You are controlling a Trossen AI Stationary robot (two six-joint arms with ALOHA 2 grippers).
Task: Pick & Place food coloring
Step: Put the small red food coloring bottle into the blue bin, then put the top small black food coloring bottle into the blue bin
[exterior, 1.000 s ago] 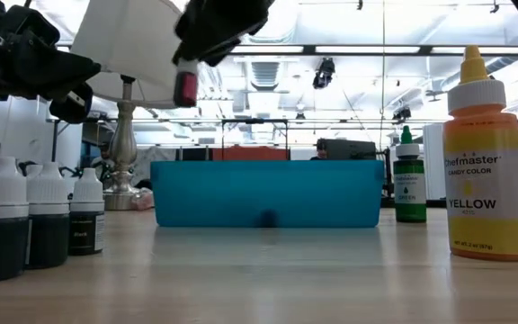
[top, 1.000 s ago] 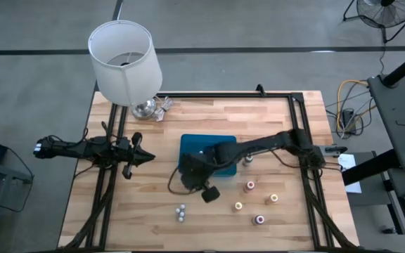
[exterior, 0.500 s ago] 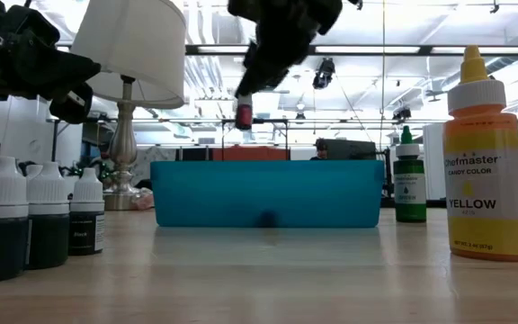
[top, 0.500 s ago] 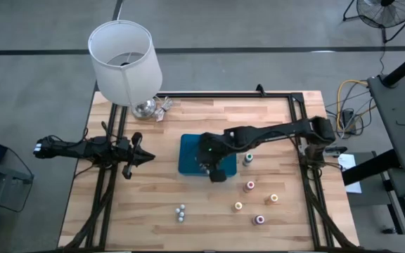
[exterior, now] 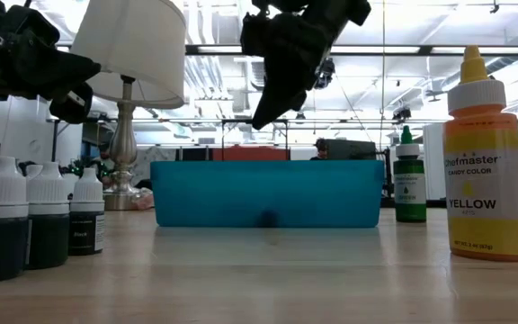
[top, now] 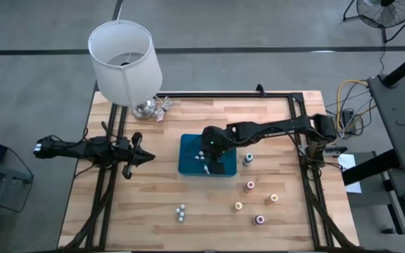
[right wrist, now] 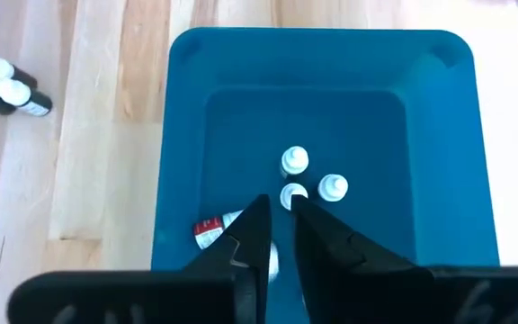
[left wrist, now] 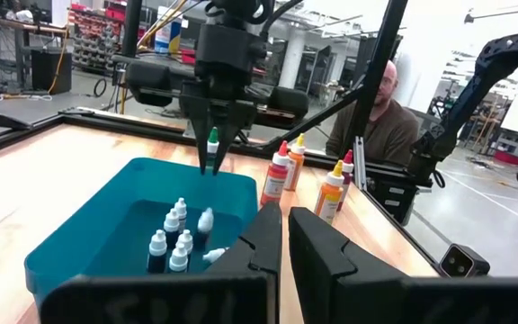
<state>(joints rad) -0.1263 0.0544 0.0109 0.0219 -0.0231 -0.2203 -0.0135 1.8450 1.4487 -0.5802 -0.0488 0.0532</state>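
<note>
The right arm reaches from the right edge of the worktop [top: 153, 204] toward its middle, wrist bent down, so the right hand [top: 206, 149] hangs above the blue tray [top: 185, 166] with fingers pointing down, nearly closed, holding nothing. Several small food coloring bottles [right wrist: 294, 162] lie or stand inside the tray, five coloured ones [top: 250, 186] stand near the right front corner, and four [top: 181, 211] near the front edge. The left arm waits over the left edge, the left hand [top: 148, 159] fully closed and empty.
</note>
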